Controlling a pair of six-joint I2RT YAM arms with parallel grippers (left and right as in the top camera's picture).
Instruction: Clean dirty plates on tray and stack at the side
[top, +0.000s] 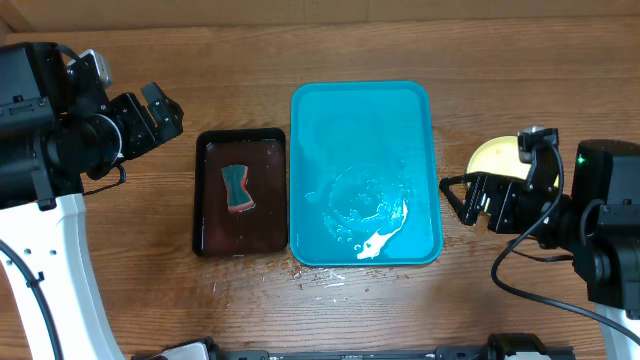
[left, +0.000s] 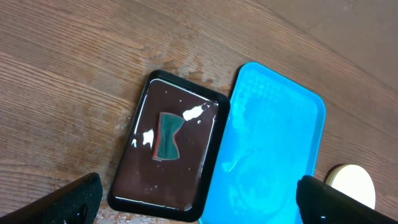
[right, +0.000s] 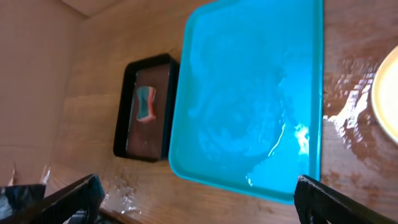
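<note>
The turquoise tray (top: 362, 150) lies at the table's middle, wet, with no plates on it. It also shows in the left wrist view (left: 273, 143) and the right wrist view (right: 249, 99). A pale yellow-green plate (top: 494, 156) sits on the table right of the tray, partly hidden by my right arm; I cannot tell how many are stacked. Its edge shows in the wrist views (left: 352, 183) (right: 387, 93). My left gripper (top: 163, 110) is open and empty, raised left of the black tray. My right gripper (top: 458, 199) is open and empty, between tray and plate.
A smaller black tray (top: 240, 235) holding brownish water and a teal and red sponge (top: 237, 189) lies against the turquoise tray's left side. Water drops wet the wood near the tray's front edge (top: 325, 283).
</note>
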